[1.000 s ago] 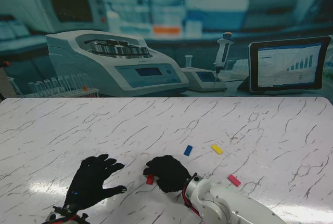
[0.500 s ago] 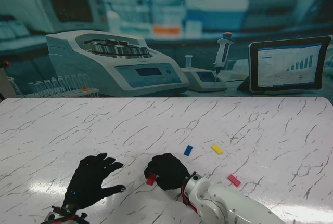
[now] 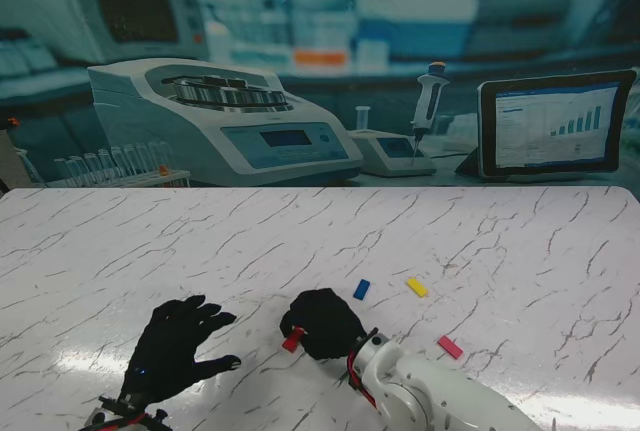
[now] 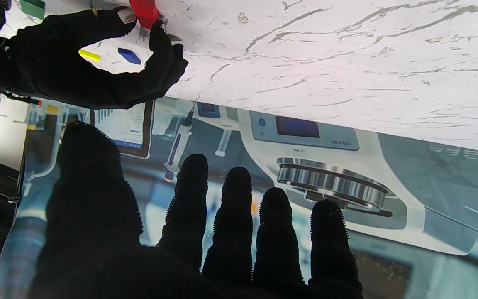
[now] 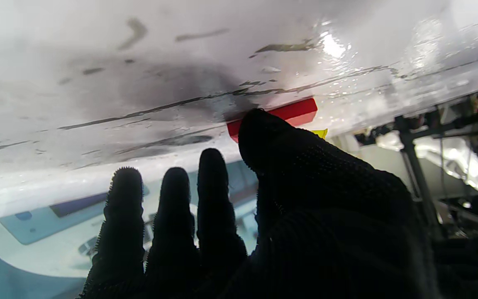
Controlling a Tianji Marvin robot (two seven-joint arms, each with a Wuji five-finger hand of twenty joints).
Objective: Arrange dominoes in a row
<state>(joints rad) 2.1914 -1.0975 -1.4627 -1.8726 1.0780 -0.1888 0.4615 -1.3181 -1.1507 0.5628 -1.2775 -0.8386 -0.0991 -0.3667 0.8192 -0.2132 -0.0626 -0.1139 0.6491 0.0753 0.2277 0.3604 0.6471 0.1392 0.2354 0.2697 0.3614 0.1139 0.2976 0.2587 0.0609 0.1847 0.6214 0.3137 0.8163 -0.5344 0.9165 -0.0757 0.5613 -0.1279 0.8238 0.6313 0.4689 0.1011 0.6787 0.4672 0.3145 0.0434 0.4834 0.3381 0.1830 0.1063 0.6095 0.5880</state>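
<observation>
My right hand point(image 3: 322, 324), in a black glove, pinches a red domino point(image 3: 292, 340) between thumb and forefinger at the table top; the left wrist view shows the red domino point(image 4: 144, 11) held at the tips of the right hand point(image 4: 77, 62). In the right wrist view the thumb of my right hand point(image 5: 305, 207) covers part of the red domino point(image 5: 293, 113). My left hand point(image 3: 175, 349) hovers to the left, fingers spread, holding nothing. A blue domino point(image 3: 361, 289), a yellow domino point(image 3: 417, 287) and a pink-red domino point(image 3: 450, 347) lie flat to the right.
Lab machines, a pipette stand and a tablet point(image 3: 555, 123) appear along the back of the marble table point(image 3: 500, 241). A small green piece point(image 4: 31, 7) shows past the right hand in the left wrist view.
My right hand has shifted slightly farther from me and the red domino in its fingertips has tilted. The left hand has stayed in place.
</observation>
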